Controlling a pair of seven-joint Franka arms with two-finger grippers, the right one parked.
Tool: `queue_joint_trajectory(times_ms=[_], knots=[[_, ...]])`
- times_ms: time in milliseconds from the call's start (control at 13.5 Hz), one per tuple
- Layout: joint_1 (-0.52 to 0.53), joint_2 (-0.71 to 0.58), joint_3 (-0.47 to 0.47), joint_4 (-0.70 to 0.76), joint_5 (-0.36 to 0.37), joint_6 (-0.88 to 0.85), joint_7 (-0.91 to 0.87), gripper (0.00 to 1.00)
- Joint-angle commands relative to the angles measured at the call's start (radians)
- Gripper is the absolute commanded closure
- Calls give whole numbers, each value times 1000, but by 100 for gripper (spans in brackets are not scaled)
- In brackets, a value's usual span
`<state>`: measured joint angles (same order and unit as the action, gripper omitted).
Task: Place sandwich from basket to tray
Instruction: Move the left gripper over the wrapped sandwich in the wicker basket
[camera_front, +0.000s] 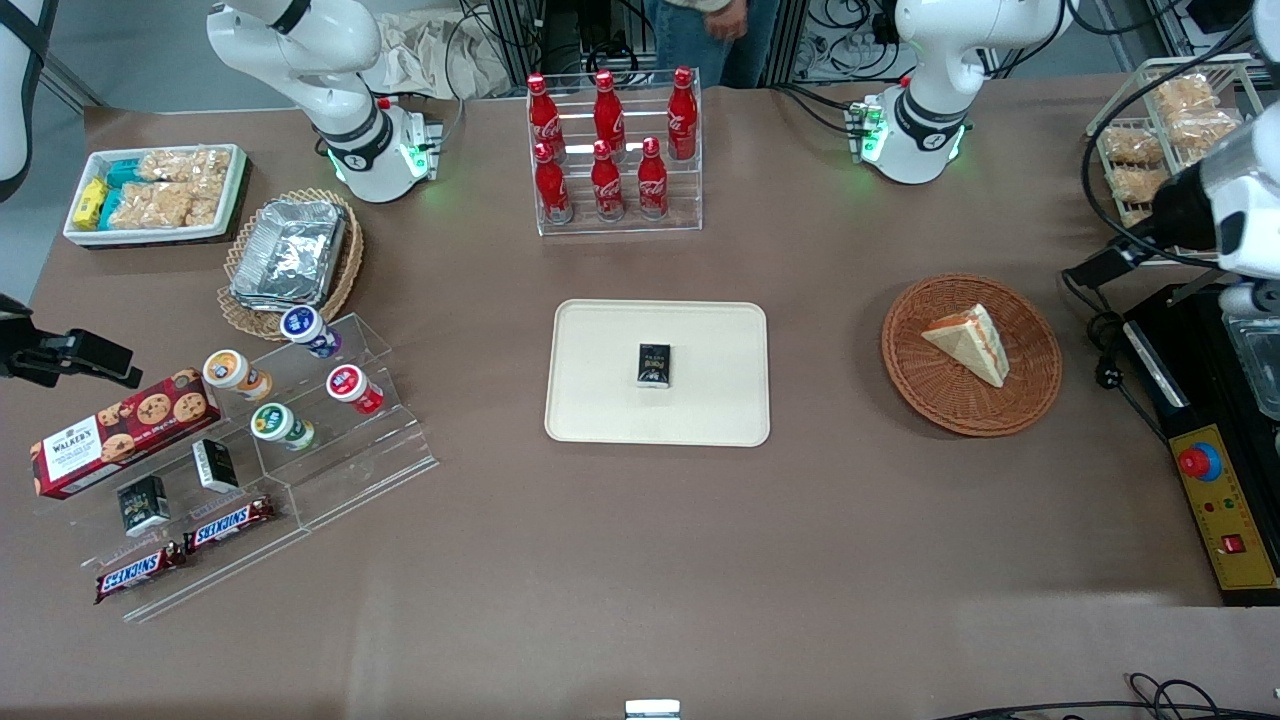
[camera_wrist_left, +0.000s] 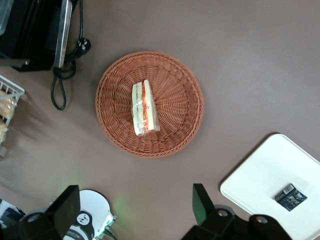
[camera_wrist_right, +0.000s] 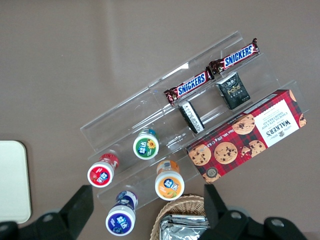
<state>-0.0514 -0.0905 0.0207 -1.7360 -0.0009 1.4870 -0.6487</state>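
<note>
The sandwich (camera_front: 970, 342), a pale bread wedge with orange-red filling, lies in the round reddish-brown basket (camera_front: 915, 372) toward the working arm's end of the table. The cream-white tray (camera_front: 600, 400) lies mid-table and holds a small black box (camera_front: 655, 364). My left gripper (camera_front: 1092, 272) hangs high, beside the basket, toward the working arm's end. In the left wrist view the gripper (camera_wrist_left: 134, 207) is open and empty, well above the table, with the sandwich (camera_wrist_left: 144, 106) in the basket (camera_wrist_left: 175, 95) and a corner of the tray (camera_wrist_left: 265, 170) with the box (camera_wrist_left: 290, 196).
A rack of red cola bottles (camera_front: 610, 150) stands farther from the camera than the tray. A wire rack of snacks (camera_front: 1170, 120), a black cable (camera_wrist_left: 60, 85) and a yellow control box (camera_front: 1215, 500) sit near the basket. An acrylic snack stand (camera_front: 250, 430) is toward the parked arm's end.
</note>
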Motion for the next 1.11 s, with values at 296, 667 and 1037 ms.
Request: queue_joint_trajectory(times_ms=[296, 667, 1037], knots=[[-2, -173, -56, -442, 68, 329, -210, 0], [8, -147, -56, -626, 117, 536, -244, 0], [12, -57, -39, -746, 120, 693, -247, 0]])
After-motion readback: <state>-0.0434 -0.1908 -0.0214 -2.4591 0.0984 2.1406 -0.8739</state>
